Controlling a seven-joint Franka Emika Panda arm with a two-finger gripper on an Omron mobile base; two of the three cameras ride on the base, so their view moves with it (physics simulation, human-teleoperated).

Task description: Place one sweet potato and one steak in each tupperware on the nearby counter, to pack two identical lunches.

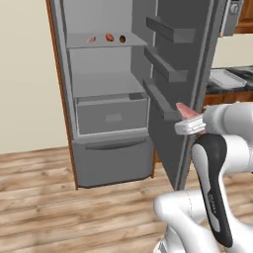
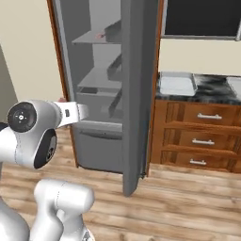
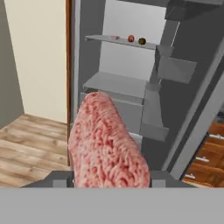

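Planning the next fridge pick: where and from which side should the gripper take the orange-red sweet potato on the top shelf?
Grip the sweet potato across its short middle, coming straight in from the fridge's open front: it lies small and oval, with neighbours on both sides.

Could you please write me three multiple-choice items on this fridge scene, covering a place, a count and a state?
1. Where are the two sweet potatoes?
A. on the fridge's top shelf
B. in a tupperware
C. on the floor

2. How many food pieces lie on that shelf?
A. one
B. three
C. five

3. What is the gripper doing?
A. hanging open
B. holding a steak
C. gripping a drawer handle

Answers: 1 A, the orange-red sweet potato and the dark sweet potato sit on the top shelf. 2 B, a steak lies beside them. 3 B, the gripper clasps the held steak.
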